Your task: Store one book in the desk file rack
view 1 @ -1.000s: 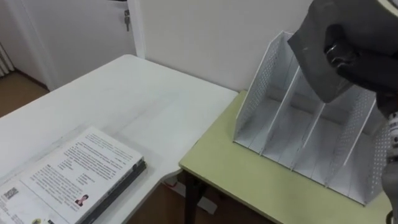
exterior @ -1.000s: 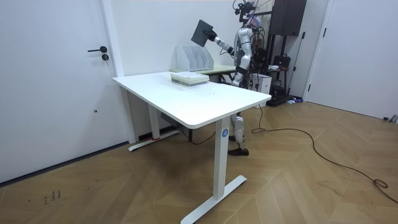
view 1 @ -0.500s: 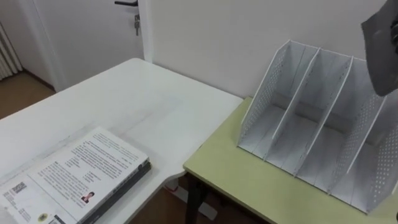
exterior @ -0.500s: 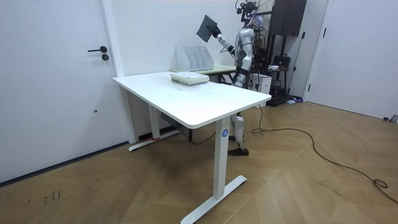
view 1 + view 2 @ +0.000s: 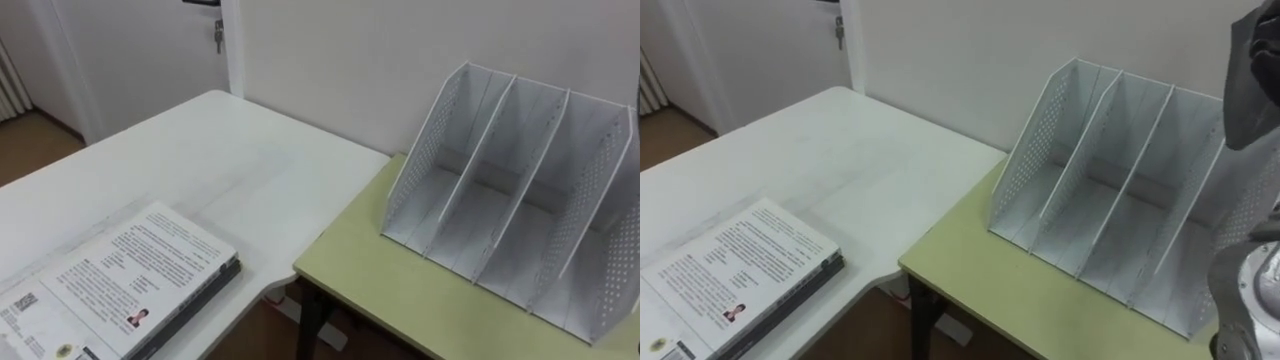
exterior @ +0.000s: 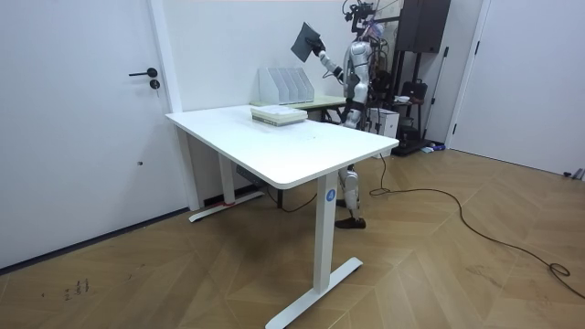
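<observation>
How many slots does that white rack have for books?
4. Four slots sit side by side in the rack on the green desk; all are empty. The right hand holds the book above.

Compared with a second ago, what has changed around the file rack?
The right robot hand has raised the dark book higher and back from the file rack, still gripping it. The rack, the green table and the stack of books on the white desk stayed put.
</observation>
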Motion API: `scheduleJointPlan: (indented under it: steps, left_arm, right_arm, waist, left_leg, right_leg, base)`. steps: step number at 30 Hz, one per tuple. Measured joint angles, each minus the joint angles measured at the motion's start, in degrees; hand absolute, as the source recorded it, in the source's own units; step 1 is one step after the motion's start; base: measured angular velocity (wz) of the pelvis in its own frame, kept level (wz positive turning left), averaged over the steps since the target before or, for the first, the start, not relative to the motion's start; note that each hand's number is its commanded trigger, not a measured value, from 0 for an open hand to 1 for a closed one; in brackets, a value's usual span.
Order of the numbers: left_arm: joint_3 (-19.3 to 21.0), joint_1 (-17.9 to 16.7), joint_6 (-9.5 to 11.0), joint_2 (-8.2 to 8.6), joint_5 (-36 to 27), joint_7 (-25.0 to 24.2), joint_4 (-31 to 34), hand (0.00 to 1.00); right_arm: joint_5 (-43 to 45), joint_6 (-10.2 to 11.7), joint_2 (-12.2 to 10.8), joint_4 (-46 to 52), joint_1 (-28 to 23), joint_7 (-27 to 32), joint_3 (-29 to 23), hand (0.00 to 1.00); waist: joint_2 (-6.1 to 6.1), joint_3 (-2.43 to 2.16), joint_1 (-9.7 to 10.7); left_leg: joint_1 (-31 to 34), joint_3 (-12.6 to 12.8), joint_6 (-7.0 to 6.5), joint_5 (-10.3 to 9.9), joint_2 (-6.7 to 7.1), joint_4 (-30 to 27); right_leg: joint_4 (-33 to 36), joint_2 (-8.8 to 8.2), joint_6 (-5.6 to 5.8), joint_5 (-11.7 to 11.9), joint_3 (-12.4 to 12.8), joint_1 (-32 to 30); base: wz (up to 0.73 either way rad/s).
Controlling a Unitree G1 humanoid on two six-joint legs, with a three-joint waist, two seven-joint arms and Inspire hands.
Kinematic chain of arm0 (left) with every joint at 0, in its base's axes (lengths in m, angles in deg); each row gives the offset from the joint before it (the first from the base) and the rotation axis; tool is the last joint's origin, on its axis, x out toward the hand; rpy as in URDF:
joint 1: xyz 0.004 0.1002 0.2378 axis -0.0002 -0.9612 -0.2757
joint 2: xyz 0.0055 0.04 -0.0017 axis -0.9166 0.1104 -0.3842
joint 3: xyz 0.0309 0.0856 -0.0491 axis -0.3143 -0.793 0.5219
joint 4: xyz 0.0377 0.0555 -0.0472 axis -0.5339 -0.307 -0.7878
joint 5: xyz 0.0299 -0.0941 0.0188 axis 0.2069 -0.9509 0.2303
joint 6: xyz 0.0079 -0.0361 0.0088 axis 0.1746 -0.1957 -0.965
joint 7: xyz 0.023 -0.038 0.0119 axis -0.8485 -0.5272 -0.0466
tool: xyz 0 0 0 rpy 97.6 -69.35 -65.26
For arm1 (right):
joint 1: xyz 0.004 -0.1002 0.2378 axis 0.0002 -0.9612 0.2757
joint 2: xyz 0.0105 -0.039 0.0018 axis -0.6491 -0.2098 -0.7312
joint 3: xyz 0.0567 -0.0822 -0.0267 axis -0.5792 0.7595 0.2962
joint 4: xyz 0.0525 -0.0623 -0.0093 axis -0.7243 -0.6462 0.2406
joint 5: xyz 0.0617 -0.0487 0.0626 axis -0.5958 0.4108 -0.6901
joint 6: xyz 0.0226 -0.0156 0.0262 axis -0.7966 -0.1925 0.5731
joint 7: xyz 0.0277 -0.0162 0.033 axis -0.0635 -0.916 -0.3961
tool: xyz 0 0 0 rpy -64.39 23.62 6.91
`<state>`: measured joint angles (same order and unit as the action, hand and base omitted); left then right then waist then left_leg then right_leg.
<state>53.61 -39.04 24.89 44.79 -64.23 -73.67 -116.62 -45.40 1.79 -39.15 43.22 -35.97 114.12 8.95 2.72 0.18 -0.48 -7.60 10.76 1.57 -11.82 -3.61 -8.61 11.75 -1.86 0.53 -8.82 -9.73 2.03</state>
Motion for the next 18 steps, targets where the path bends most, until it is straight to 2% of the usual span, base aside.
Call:
scheduleJointPlan:
  steps: [11, 18]
  left_arm:
    - [0.02, 0.04, -1.0, 0.01, -1.08, 1.06, -0.14, 0.0]
    - [0.21, 0.04, -1.31, -0.13, -1.05, 1.56, -0.38, 0.0]
  right_arm:
    - [-0.21, 0.01, -0.04, -4.21, -0.15, -0.8, 0.01, 1.0]
    - [-0.56, -0.08, -0.02, -5.72, -0.13, -2.04, 0.0, 1.0]
  waist:
    - [-0.48, 0.21, 0.19]
    - [-0.92, -0.14, 0.08]
  left_leg:
    - [0.26, -0.07, 0.01, -0.02, -0.02, 0.28]
    - [0.3, -0.17, 0.01, -0.02, -0.03, 0.41]
  right_leg:
    - [-0.04, -0.01, 0.0, 0.0, -0.29, -0.04]
    - [-0.13, -0.01, 0.0, 0.0, -0.54, -0.07]
  base:
    - [0.01]
    - [0.01]
